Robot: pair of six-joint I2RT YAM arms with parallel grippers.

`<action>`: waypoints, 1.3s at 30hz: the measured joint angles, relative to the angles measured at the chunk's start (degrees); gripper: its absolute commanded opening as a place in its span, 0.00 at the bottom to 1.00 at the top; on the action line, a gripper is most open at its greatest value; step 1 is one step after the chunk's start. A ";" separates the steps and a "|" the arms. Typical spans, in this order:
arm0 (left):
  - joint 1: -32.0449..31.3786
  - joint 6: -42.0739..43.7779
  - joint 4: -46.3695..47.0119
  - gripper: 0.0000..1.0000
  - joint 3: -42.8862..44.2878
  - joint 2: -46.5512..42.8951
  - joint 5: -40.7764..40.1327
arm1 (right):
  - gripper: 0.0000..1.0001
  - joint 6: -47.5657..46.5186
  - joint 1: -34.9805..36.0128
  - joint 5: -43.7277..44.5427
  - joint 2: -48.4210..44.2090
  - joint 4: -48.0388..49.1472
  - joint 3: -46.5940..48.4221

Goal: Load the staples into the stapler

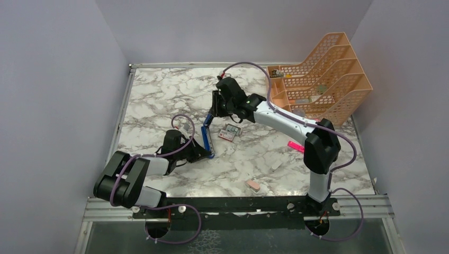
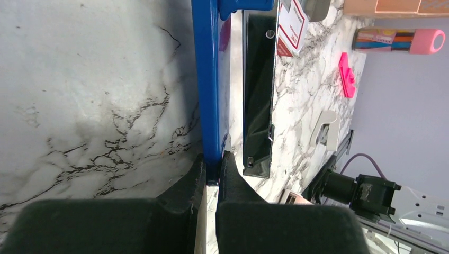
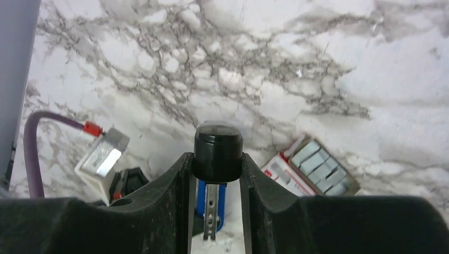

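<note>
The blue stapler lies on the marble table with its black top arm swung up and open. My left gripper is shut on the near end of the blue base, with the tips pinching it. My right gripper is shut on the rounded end of the black top arm. Below it the silvery channel shows inside the base. The staples sit just right of the stapler, as a pink-and-white box with a grey tray of strips.
An orange mesh file rack stands at the back right. A pink highlighter lies by the right arm and a salmon eraser sits near the front edge. A clear tube of pencils shows in the left wrist view.
</note>
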 measured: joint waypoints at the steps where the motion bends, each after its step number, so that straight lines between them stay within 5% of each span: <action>1: 0.00 0.04 0.50 0.00 -0.20 0.37 0.33 | 0.31 -0.92 -0.28 0.83 1.29 0.31 1.97; 23: 0.26 -3.15 4.37 0.00 -1.07 3.15 3.67 | 0.42 -11.52 -1.42 3.28 19.85 6.58 17.84; 30: 0.15 -3.50 4.46 0.24 -1.09 3.19 3.72 | 0.53 -12.11 -1.66 2.82 20.79 4.66 19.17; 39: -0.39 -4.50 4.52 0.39 -1.16 3.04 3.74 | 0.55 -11.85 -0.87 -1.29 20.79 2.58 19.10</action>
